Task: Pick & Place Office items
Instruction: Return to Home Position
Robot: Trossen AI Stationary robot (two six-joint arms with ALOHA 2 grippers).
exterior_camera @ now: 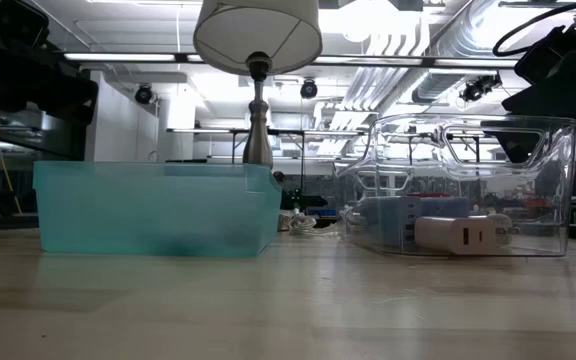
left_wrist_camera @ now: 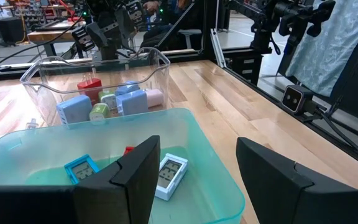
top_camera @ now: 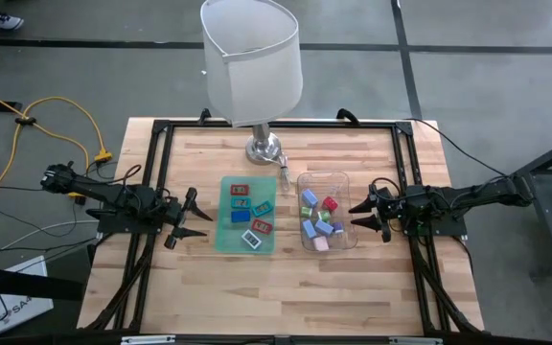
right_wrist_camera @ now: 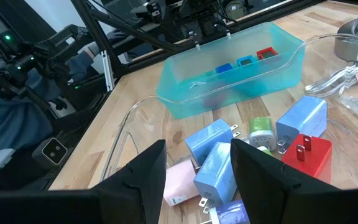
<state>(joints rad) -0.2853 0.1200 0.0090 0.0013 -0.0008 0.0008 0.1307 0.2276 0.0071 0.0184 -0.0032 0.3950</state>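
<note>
Clear plastic tray (top_camera: pixel 351 190) is holding the adapters (top_camera: pixel 320 218). Left gripper (top_camera: pixel 197 216) and right gripper (top_camera: pixel 356 217) are hanging empty, fingers apart. Homing appears to be under way, calling only for a clear retreat.

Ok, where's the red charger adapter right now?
The red charger adapter lies in the clear bin, right of the teal tray in the high view, next to a green adapter and a blue one.

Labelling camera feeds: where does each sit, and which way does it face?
High: above the table, looking straight down; both arms, left gripper, right gripper.
Low: tabletop height, level across teal bin and clear bin; arm parts above.
Left wrist: on left arm, faces the clear bin; own fingers.
Right wrist: on right arm, faces the teal bin; own fingers.
Shared: both wrist views show both bins.
</note>
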